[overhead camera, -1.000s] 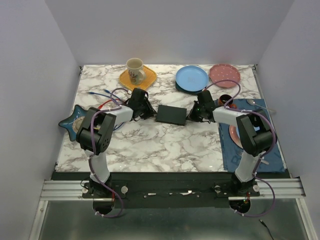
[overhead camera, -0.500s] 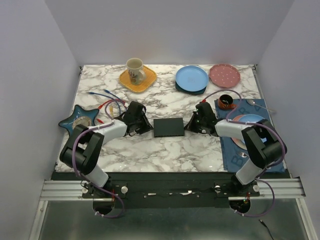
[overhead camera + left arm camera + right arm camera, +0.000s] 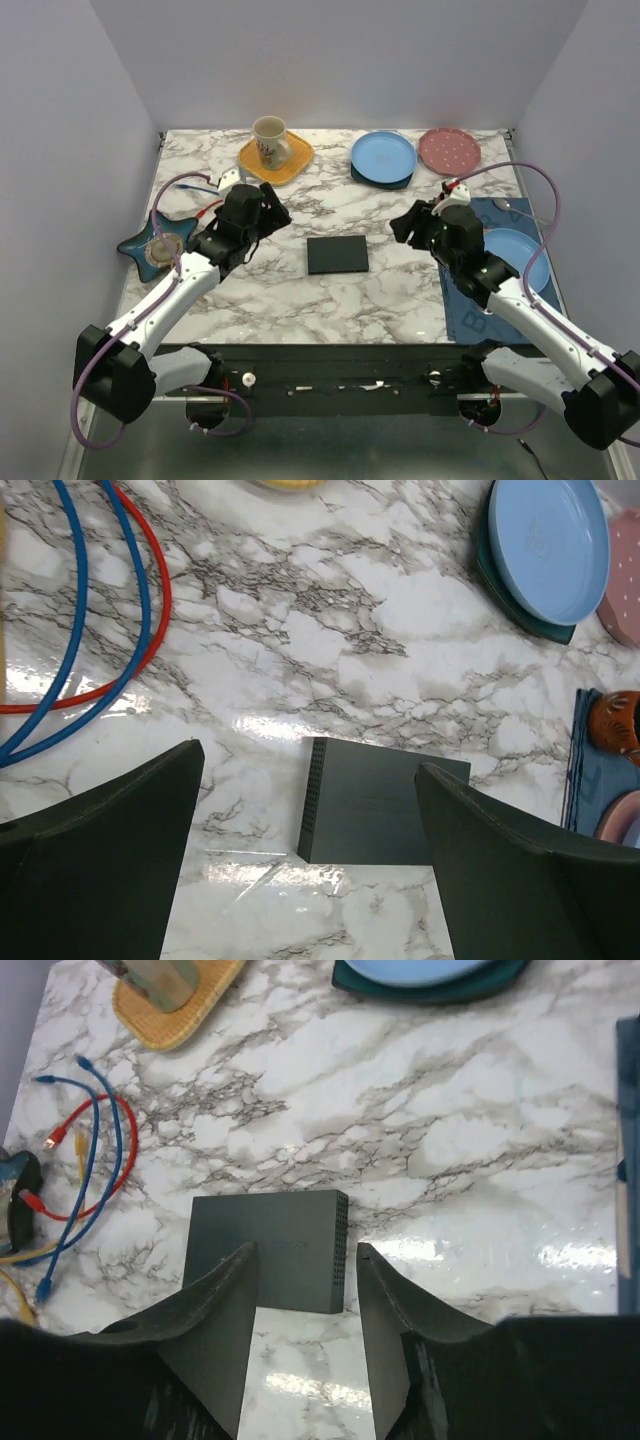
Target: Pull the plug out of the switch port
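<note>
The flat matte-black box (image 3: 337, 254) lies on the marble table (image 3: 300, 300) between the two arms. It also shows in the left wrist view (image 3: 380, 805) and the right wrist view (image 3: 270, 1245). I see a vented short side, but the switch port is out of view, and no cable joins the box's visible edges. Loose red and blue cables (image 3: 95, 1150) with small plugs lie to its left. My left gripper (image 3: 272, 205) hangs open above and left of the box, empty (image 3: 308, 758). My right gripper (image 3: 408, 222) hangs open to its right, also empty (image 3: 306, 1249).
A mug (image 3: 270, 140) stands on a yellow coaster at the back. A blue plate (image 3: 383, 157) and a pink plate (image 3: 448, 150) lie at the back right. A star-shaped dish (image 3: 155, 240) is at the left. A blue mat (image 3: 480, 310) with a plate lies at the right.
Both arms have lifted and drawn back from the box, and both grippers have opened. The box slid nearer and squared up earlier, then stayed put.
</note>
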You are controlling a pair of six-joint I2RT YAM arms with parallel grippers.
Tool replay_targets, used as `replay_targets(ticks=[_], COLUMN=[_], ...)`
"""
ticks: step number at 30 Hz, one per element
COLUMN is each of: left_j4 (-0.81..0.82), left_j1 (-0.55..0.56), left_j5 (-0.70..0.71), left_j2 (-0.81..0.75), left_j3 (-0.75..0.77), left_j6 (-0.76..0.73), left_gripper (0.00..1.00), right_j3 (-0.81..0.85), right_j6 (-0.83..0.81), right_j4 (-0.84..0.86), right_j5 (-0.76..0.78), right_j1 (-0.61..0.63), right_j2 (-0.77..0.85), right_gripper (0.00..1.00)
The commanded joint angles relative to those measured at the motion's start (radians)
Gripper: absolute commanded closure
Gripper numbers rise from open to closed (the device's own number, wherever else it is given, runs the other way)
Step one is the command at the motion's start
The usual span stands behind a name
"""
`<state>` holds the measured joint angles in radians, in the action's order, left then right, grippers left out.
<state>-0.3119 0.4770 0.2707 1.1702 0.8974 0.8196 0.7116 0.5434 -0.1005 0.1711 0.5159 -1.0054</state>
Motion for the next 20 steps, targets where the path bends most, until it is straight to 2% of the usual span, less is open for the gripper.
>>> replay_targets(ticks=[1,5,9,13,15,20], left_j4=[-0.064,-0.032,-0.007,-0.081,-0.14,-0.161], left_j1=[-0.005,-0.006,-0.006,-0.015,-0.015,-0.015], left_j5=[0.107,0.036,-0.002,-0.036,-0.031,-0.031], left_j2=[-0.006,0.005,-0.009,0.017,0.048,0.051], left_j3=[-0.011,-0.031,-0.071,-0.029,-0.005,-0.002], left_j6=[0.021,0.009,0.048,0.029,0.024,0.036], left_gripper=[0.01,0.01,0.01,0.01,0.01,0.02], right_j3=[-0.02,-0.127,-0.185,-0.231,-0.233,-0.202], right_j6=[-0.098,-0.144,-0.245,-0.202,-0.185,-0.149], right_j4=[-0.016,0.165,0.226,0.217,0.202,0.124], right_j5=[0.052,0.057,0.047,0.119,0.11,0.064], right_j1=[0.024,0.033,0.033,0.033,0.033,0.033], right_j2=[0.095,0.187,0.214,0.269,0.284,0.271], right_gripper=[0.0,0.0,0.0,0.0,0.0,0.0])
